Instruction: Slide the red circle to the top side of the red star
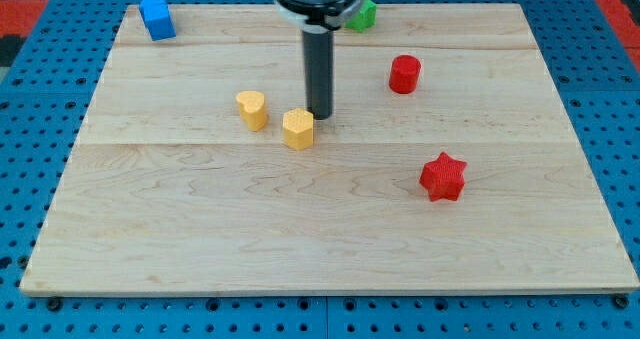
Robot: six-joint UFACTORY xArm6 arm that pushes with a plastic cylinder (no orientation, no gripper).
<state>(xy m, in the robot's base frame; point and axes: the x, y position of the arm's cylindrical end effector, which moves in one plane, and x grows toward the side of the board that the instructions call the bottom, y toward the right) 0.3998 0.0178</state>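
Observation:
The red circle [404,74] stands on the wooden board [200,239] at the upper right. The red star [443,176] lies below it and a little to the right, well apart from it. My tip [319,116] is down on the board to the left of the red circle, about two blocks' width from it and lower. The tip is right beside the upper right edge of a yellow hexagon block [298,129].
A yellow heart-shaped block [252,109] sits left of the yellow hexagon. A blue house-shaped block [156,16] is at the top left corner. A green block [361,15] at the top edge is partly hidden behind the arm. Blue pegboard surrounds the board.

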